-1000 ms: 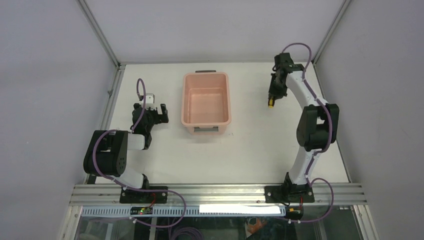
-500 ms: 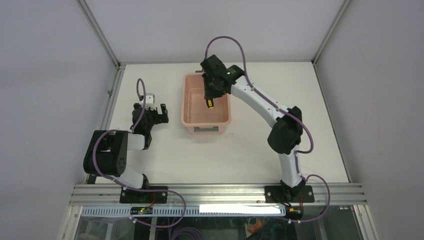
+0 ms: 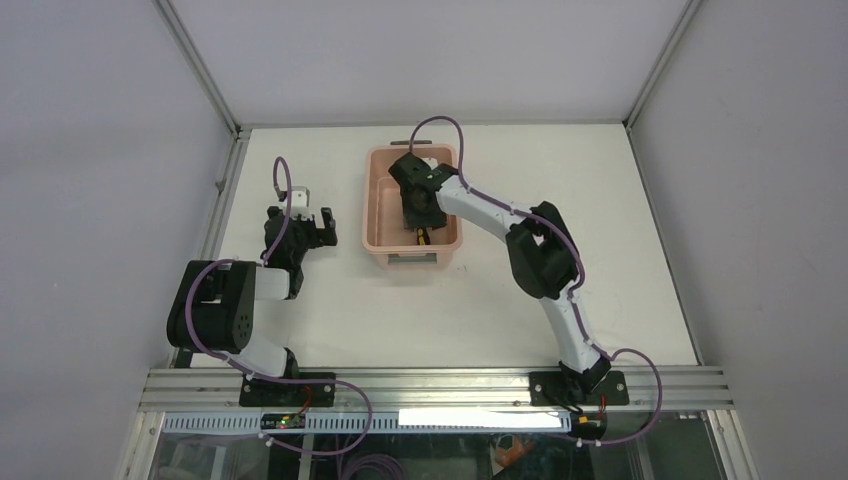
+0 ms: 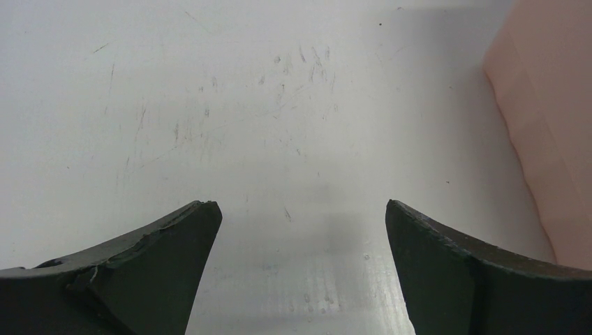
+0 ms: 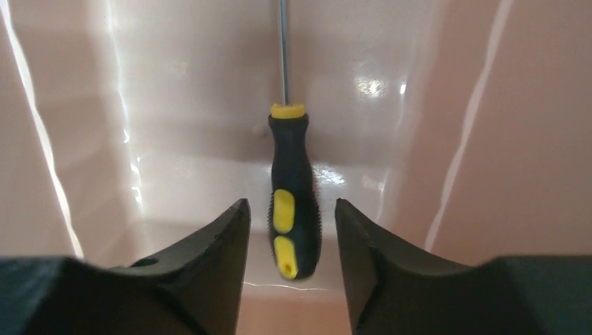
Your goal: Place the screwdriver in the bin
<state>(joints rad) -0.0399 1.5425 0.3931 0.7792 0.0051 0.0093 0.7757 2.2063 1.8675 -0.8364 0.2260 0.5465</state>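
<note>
Bin (image 3: 368,200): salmon-pink tub on the white counter (image 3: 400,310). One short end, with a grey handle, faces the arm bases.

Screwdriver (image 5: 292,160): inside the bin. From the top view I place it close to the bin's near short wall, right of the bin's middle.

Screwdriver attitude: in the right wrist view the yellow-and-black handle is the near part. The thin shaft runs straight on past the fingertips, against the glossy pink inner surface of the bin.

Right fingers (image 5: 209,258): lowered inside the bin and parted. The handle sits in the gap between them, and a strip of pink bin shows on either side of it, so I read no contact and no grip.

Uncertain: the butt of the handle is slightly blurred. I cannot tell whether it rests on the bin floor.

Right arm: reaches into the bin across its right long rim.

Left fingers (image 4: 153,265): spread wide with nothing between them, over bare scuffed counter left of the bin. The bin's outer left wall shows at the right edge of the left wrist view, apart from the fingers.
</note>
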